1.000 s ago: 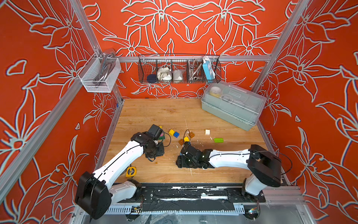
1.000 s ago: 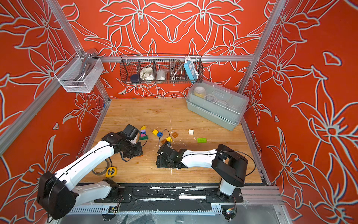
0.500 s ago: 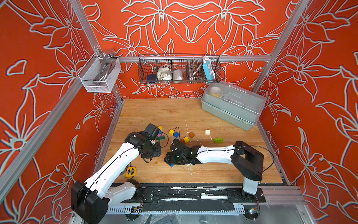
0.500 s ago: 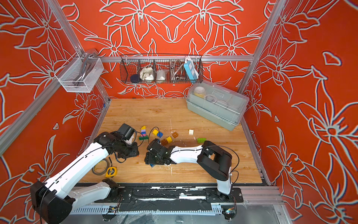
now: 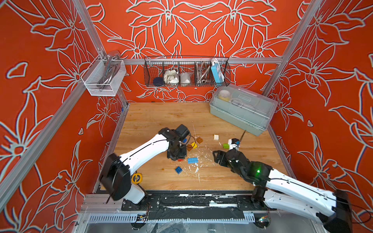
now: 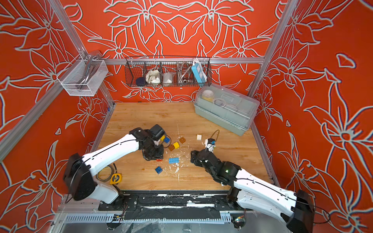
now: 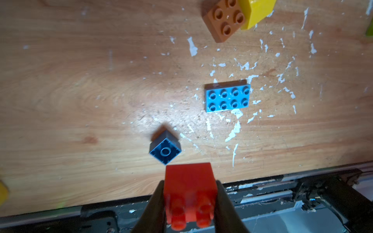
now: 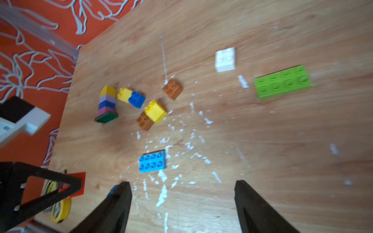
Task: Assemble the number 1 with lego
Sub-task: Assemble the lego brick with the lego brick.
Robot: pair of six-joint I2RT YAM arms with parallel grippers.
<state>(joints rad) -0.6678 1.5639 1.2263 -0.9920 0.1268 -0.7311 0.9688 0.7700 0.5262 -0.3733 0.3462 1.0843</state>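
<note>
My left gripper [image 7: 190,182] is shut on a red lego brick [image 7: 189,193], held well above the table [image 5: 153,121] left of centre [image 5: 180,160]. A light blue flat brick [image 5: 192,160] lies just right of it and an upturned dark blue brick [image 5: 178,169] in front of it. My right gripper [image 8: 182,183] stands open and empty, further right [image 5: 217,158]. Brown and yellow bricks [image 5: 191,146], a white brick [image 5: 216,137] and a lime flat brick [image 8: 282,81] lie beyond. A stack of coloured bricks on a dark green base [image 8: 107,105] stands near the left arm.
A grey lidded box [image 5: 242,109] sits at the back right. A yellow tape measure [image 5: 136,178] and a tape roll [image 6: 104,173] lie at the front left. White flecks [image 7: 234,131] litter the middle of the table. A wire basket [image 5: 186,72] hangs on the back wall.
My right arm reached left to the table's middle, then drew back right with its jaws wider; the dark blue brick lies where it was. My left gripper shifted right with the red brick.
</note>
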